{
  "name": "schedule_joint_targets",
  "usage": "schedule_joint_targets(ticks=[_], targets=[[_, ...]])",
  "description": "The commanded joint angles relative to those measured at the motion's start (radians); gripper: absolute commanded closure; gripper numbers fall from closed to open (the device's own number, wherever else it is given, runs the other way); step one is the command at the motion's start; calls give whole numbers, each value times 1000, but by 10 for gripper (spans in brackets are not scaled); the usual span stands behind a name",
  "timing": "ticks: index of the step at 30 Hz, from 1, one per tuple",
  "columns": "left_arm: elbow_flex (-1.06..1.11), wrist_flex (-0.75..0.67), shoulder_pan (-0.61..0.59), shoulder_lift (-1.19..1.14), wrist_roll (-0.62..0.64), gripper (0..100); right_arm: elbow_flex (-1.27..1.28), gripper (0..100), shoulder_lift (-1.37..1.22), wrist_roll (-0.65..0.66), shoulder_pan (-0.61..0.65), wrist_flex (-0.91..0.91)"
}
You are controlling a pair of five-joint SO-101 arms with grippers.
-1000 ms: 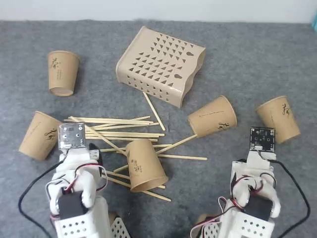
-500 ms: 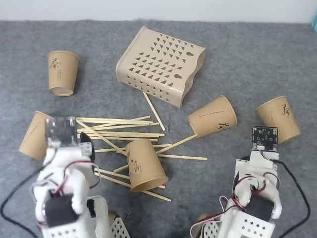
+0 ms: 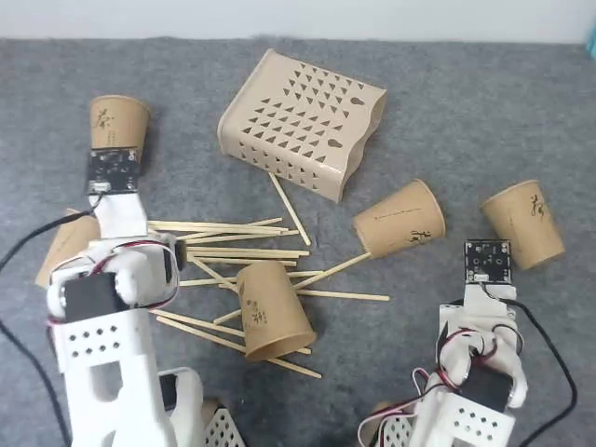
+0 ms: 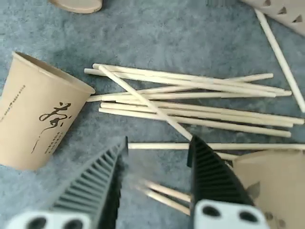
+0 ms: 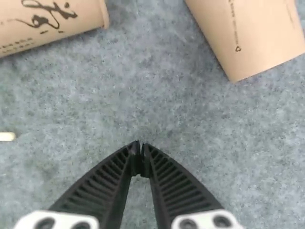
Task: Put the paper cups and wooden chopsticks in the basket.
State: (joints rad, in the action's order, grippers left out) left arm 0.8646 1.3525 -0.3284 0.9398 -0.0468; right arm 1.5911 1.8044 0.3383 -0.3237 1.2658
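Note:
Several wooden chopsticks (image 3: 233, 251) lie scattered mid-table. The perforated tan basket (image 3: 303, 121) rests tipped over at the back. Paper cups lie on their sides: one at the far left (image 3: 116, 119), one at the left edge (image 3: 58, 251), one on the chopsticks (image 3: 270, 309), one right of centre (image 3: 399, 219), one at the far right (image 3: 521, 222). My left gripper (image 4: 158, 140) hangs open over the chopsticks (image 4: 190, 93), between the left cup (image 4: 38, 117) and the middle cup (image 4: 271, 181). My right gripper (image 5: 139, 145) is shut over bare carpet, short of two cups (image 5: 47, 19) (image 5: 248, 33).
Grey carpet (image 3: 466, 112) covers the table. The left arm (image 3: 112, 279) stands tall over the left cup and the chopstick ends. The right arm (image 3: 480, 345) sits low at the front right. A basket corner (image 4: 281, 7) borders the left wrist view.
The left arm has risen and swung forward and left, its wrist camera now near the far-left cup. The right arm has barely shifted. Cups, chopsticks and basket lie as before.

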Motion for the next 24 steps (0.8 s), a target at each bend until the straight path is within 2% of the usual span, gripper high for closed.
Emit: schedule_joint_targets(ticks=[1,3,7,15,19,24], targets=[[-19,-28,63,-8,25,794,0,989,10,15,-12,-24],[-28,-28,120,-8,34,794,2,989,10,17,-12,-24],[-96,-52,249,-15,144,792,11,989,10,21,-12,-24],[-142,-245,516,-28,281,789,11,989,10,21,-12,-24],[-209,-287,591,-178,319,788,12,989,10,21,-12,-25],[-426,-298,626,-489,336,724,31,989,10,21,-10,-56]])
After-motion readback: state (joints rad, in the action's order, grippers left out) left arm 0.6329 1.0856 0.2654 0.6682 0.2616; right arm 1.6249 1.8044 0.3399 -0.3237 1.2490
